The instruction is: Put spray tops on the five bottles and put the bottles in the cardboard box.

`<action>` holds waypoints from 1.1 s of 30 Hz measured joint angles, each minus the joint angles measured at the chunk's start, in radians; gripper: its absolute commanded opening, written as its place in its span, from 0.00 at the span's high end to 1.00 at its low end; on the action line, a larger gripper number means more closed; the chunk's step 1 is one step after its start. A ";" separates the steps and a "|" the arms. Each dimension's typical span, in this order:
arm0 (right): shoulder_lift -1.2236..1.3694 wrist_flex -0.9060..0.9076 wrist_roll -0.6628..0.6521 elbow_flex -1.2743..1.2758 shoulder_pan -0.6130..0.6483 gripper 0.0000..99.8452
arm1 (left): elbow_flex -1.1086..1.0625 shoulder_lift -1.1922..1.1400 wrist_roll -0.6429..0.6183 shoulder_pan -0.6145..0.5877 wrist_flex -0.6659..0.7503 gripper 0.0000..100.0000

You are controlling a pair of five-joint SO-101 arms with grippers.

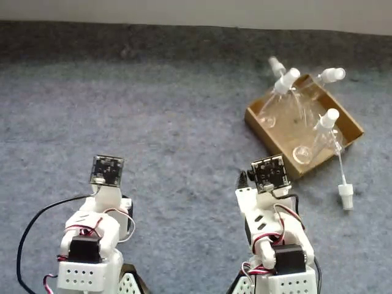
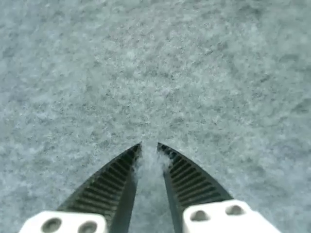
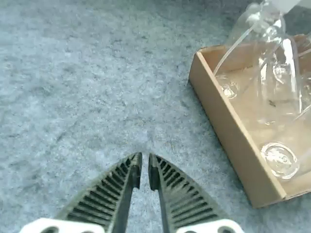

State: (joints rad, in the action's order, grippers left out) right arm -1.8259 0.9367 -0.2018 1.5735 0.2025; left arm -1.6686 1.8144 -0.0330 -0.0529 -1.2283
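Near the right edge of the carpet point(image 1: 153, 122), just beside the cardboard box point(image 1: 269, 146), a loose spray top point(image 1: 346, 195) is laid, its tube pointed toward the far edge; the right claw point(image 3: 144, 167), clenched empty, is found to the left of it.

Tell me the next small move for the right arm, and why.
Probably open the right end effector and swing it toward the loose spray top lying on the carpet beside the cardboard box; it sits on no bottle, and that arm is nearest.
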 measured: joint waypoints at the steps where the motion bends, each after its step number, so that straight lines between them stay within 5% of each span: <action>1: 0.000 -0.011 0.000 0.018 0.000 0.99 | -0.002 0.000 0.000 0.028 0.000 1.00; 9: 0.000 -0.023 0.000 0.094 -0.005 0.99 | -0.005 0.000 0.000 0.074 0.000 0.99; 18: 0.000 -0.014 0.000 0.095 -0.146 0.99 | -0.005 0.000 0.000 0.081 -0.087 0.99; 33: 0.000 0.292 0.046 0.095 -0.155 0.99 | -0.005 0.000 0.000 0.084 -0.115 0.99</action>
State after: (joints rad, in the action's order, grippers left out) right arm -1.8259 1.2283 -0.1557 1.6686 0.0476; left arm -1.6732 1.8144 -0.0330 0.0315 -1.3433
